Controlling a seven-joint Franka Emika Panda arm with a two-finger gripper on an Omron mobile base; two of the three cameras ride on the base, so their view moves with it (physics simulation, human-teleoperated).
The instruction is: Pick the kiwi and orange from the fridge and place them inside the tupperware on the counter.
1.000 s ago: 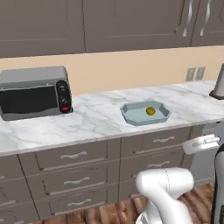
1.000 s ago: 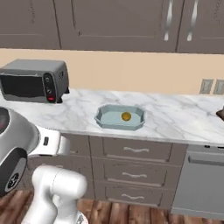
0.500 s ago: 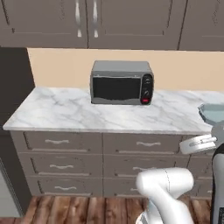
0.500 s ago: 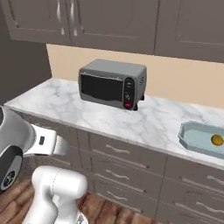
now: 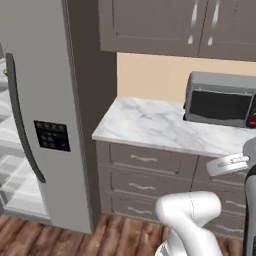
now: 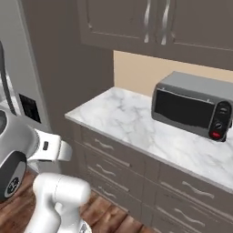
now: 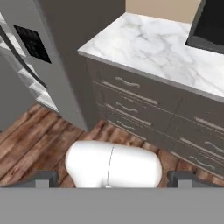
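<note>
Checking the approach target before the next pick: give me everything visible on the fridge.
The fridge is a tall light-grey cabinet at the left end of the counter, standing on the wood floor. Its left-hand door stands open; a long dark, slightly curved vertical handle runs down the closed right-hand door, with a dark keypad panel beside. Left of the door, translucent white ribbed shelves show. The contents can't be made out.
</note>
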